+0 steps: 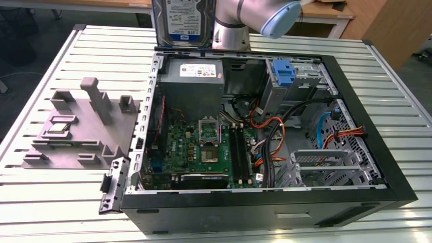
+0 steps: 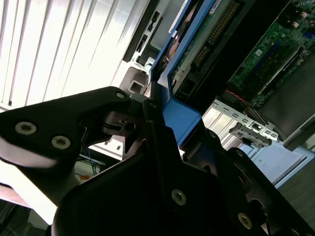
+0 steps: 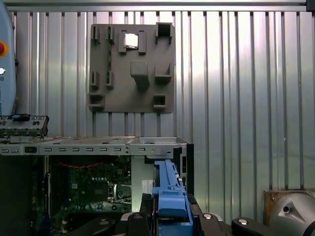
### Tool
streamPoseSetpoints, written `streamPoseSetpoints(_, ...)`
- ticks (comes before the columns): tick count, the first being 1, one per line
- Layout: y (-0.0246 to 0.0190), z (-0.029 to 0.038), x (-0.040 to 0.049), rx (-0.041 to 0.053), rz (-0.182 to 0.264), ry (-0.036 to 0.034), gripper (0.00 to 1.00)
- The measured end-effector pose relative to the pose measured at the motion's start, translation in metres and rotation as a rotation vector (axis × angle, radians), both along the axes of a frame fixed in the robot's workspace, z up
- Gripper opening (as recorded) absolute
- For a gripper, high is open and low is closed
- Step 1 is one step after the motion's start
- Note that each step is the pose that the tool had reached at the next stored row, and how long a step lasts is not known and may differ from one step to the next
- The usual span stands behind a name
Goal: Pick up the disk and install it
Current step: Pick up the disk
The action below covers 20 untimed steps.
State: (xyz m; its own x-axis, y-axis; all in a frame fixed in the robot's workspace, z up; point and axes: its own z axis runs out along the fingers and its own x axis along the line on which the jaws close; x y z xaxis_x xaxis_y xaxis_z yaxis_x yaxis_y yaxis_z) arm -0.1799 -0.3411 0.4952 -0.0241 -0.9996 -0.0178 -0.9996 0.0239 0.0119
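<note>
Silver-grey rectangular disk (image 1: 182,23) in blue plastic carrier (image 2: 184,120) (white-and-blue label (image 1: 181,11) showing), pinched upright by black pincer (image 3: 170,209), above open black computer case (image 1: 270,207), slatted metal tabletop (image 1: 60,202).

My gripper (image 3: 170,220) clamps the flat silver-grey, blue-framed disk (image 1: 183,20), upright, above the far edge of the open black metal computer case (image 1: 270,212). Inside the case, the green motherboard (image 1: 202,147) lies before the grey box power supply (image 1: 192,76), and the blue-handled drive caddy (image 1: 284,73) is on the supply's exterior-view right. The grey plastic fixture tray (image 1: 74,147) lies on the slatted metal table (image 1: 40,202), just beside the case on the exterior view's left, with the small square silver chip (image 1: 59,127) on it.
</note>
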Motion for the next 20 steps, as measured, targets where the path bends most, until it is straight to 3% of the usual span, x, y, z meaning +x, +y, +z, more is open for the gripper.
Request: streamPoseSetpoints(20,0.0000,0.0000,0.0060,0.0000,0.000,0.0000,0.37)
